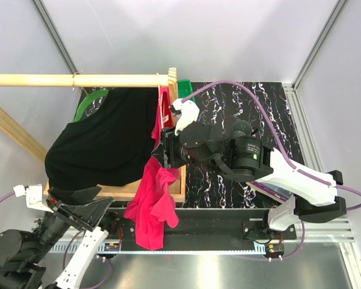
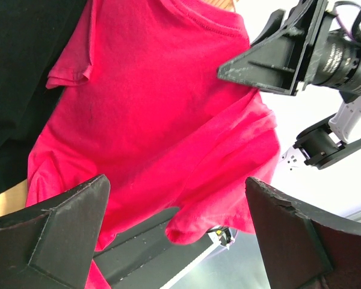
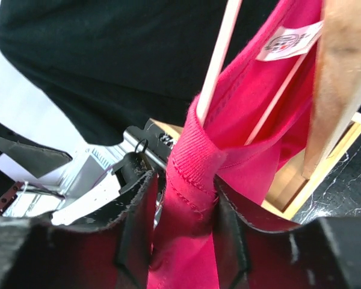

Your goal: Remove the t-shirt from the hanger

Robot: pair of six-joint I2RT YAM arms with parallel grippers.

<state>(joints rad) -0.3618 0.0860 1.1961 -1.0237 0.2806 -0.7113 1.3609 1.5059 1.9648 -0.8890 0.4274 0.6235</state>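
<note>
collar pinched for the pull
my right gripper (image 3: pixel 186 208) clamps the t-shirt (image 3: pixel 253 141) collar just under the hanger (image 3: pixel 218 57), to drag it off; left gripper (image 2: pixel 177 195) gapes wide, hem ahead.

Inside pink t-shirt (image 3: pixel 253 126) collar: white tag (image 3: pixel 287 41), red print, too blurry to read. No other writing readable.

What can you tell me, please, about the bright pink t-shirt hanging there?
The bright pink t-shirt, seemingly soft knit cotton, hangs crumpled beside a black garment. A white label shows inside the ribbed collar, which loops around a thin pale wooden hanger rod and is pinched between the fingers of the right gripper.
</note>
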